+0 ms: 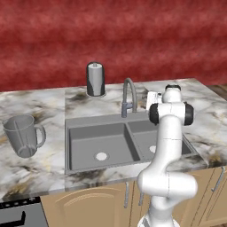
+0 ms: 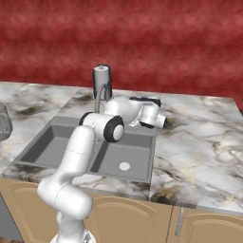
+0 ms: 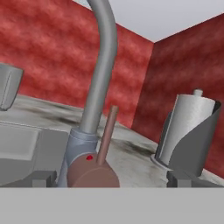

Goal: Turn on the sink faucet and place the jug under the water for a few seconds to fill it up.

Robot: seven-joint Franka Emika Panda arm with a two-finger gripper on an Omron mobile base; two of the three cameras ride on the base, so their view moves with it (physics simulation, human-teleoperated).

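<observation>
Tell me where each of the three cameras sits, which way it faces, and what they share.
Left base view: behind the arm's left, looking down at the sink, jug on the left counter; arm lower right.
Right base view: behind its right, same sink; arm lower left.
Hand view: close behind the open gripper, facing the faucet's lever.
Shared: the sink faucet and grey canister.

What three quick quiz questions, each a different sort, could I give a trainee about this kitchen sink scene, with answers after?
1. True or false: water is running from the sink faucet.
2. Where does the jug stand? A) in a basin B) on the counter left of the sink C) beside the canister
3. Fill in: in the hand view the gripper is ___, its fingertips on either side of the faucet's lever.

Key: 1 false; 2 B; 3 open.
</observation>
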